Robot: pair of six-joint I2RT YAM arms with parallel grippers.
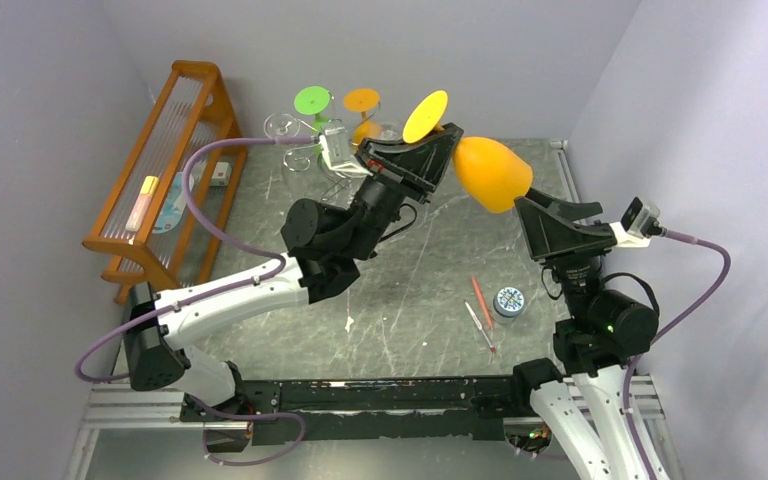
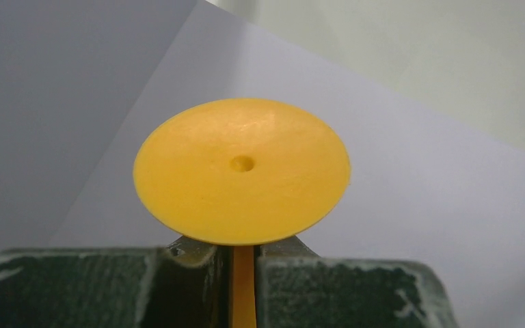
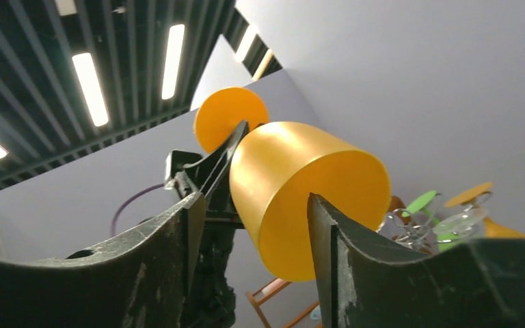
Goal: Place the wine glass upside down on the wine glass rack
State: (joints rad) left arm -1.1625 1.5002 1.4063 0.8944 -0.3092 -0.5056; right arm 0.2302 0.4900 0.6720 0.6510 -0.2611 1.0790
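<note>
Orange wine glass (image 1: 490, 172) hangs tilted over the tabletop (image 1: 430, 280), foot aimed at the silver wine glass rack (image 1: 298, 158)! Left end effector (image 2: 244, 256) is clamped on the stem, presumably to hook the foot in; right end effector (image 3: 256, 205) gapes around the bowl, gripping nothing.

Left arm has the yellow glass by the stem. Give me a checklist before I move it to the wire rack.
1. Left gripper shut on the wine glass at its stem, under the foot: ok.
2. Right gripper clear of the bowl: not ok; its open jaws flank the bowl.
3. Glass turned bowl-down: not ok; it sits on a slant.
4. Free hook on the rack: cannot tell; a green glass and an orange glass hang there.
</note>
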